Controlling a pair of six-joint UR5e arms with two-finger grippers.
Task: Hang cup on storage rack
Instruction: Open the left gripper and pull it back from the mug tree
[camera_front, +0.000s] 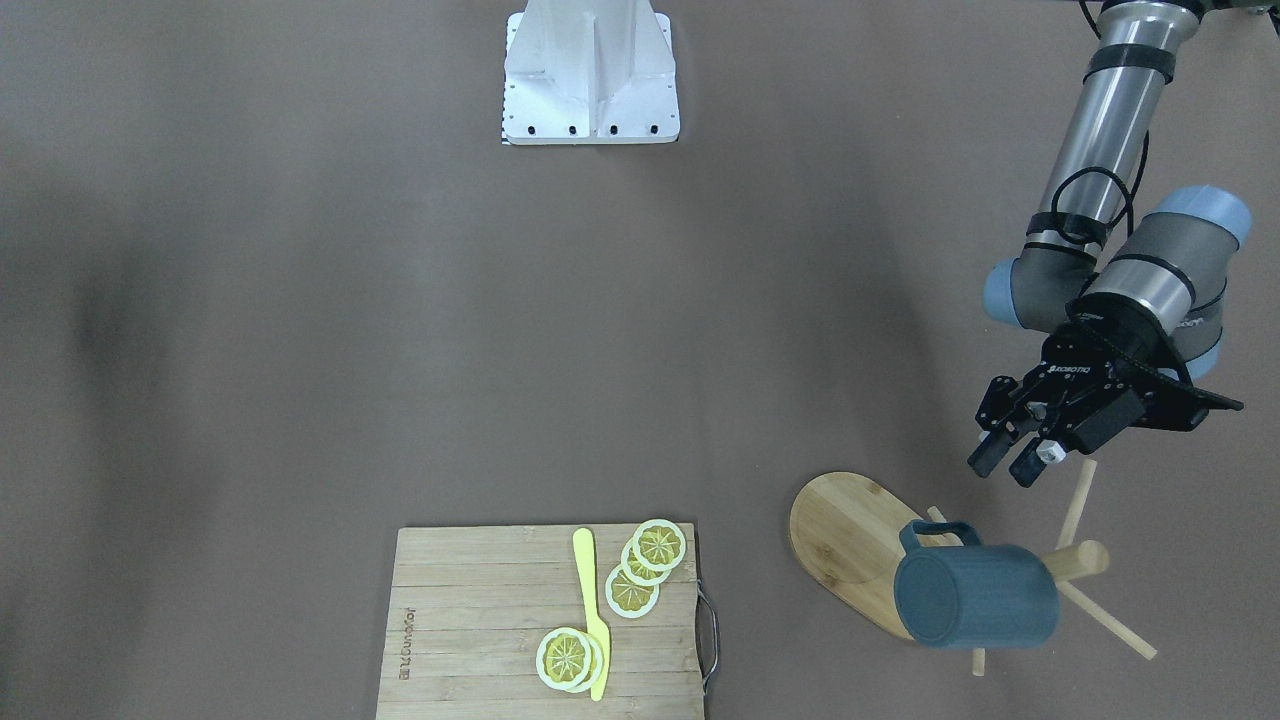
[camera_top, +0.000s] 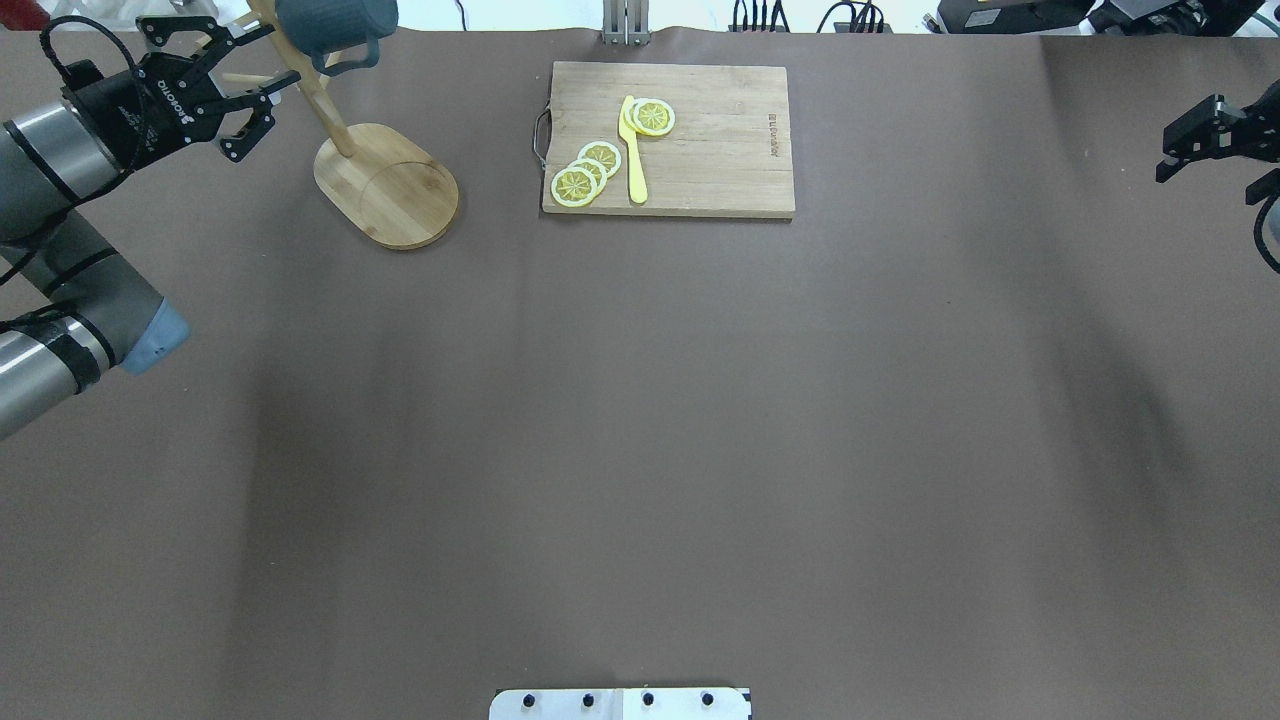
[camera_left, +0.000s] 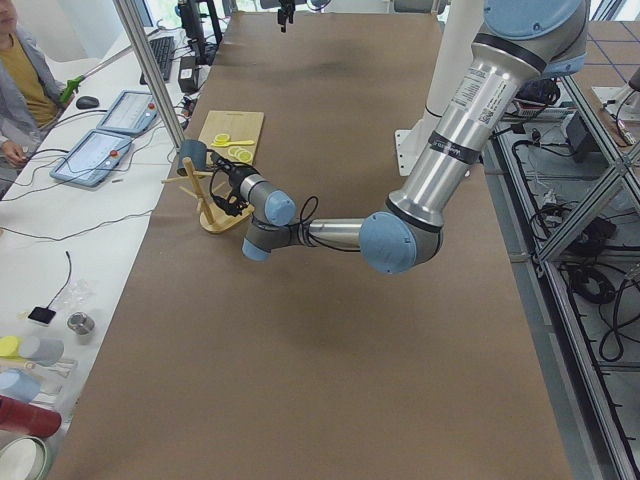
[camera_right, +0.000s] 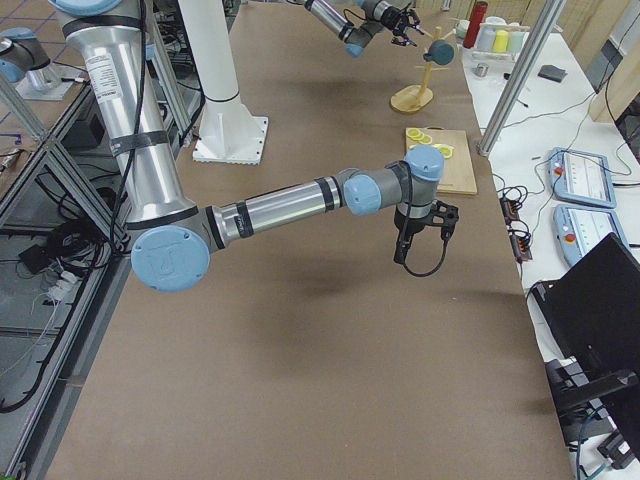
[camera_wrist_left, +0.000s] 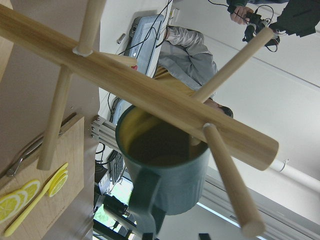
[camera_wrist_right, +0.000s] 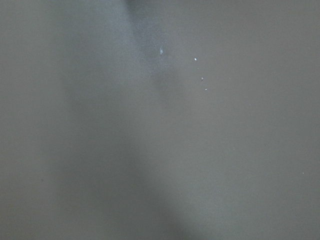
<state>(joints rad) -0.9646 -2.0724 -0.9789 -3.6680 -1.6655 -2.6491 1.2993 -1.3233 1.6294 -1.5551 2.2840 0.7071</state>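
Cup (camera_front: 985, 598) rests on the bamboo mug tree (camera_front: 840, 540) in the front view, tipped on its side over a peg. The left gripper (camera_front: 1008, 467) is just beside it, spread and empty, with one peg close under its fingers. A careless retreat could clip that peg and rock the whole rack. A cutting board (camera_front: 480, 600) with lemon slices (camera_front: 660, 545) and a yellow knife (camera_front: 592, 610) sits well apart.

From overhead, the cup (camera_top: 335, 25) is at the top of the tree, the left gripper (camera_top: 258, 90) is level with its pegs, and the right gripper (camera_top: 1210, 175) is far off at the table's edge, apparently spread too.

The left wrist view suggests the cup (camera_wrist_left: 170, 175) is slipped mouth-first over a peg, its handle free. I judge that seat shallow, so a nudge might slide it off.

The right wrist view shows only bare table covering.
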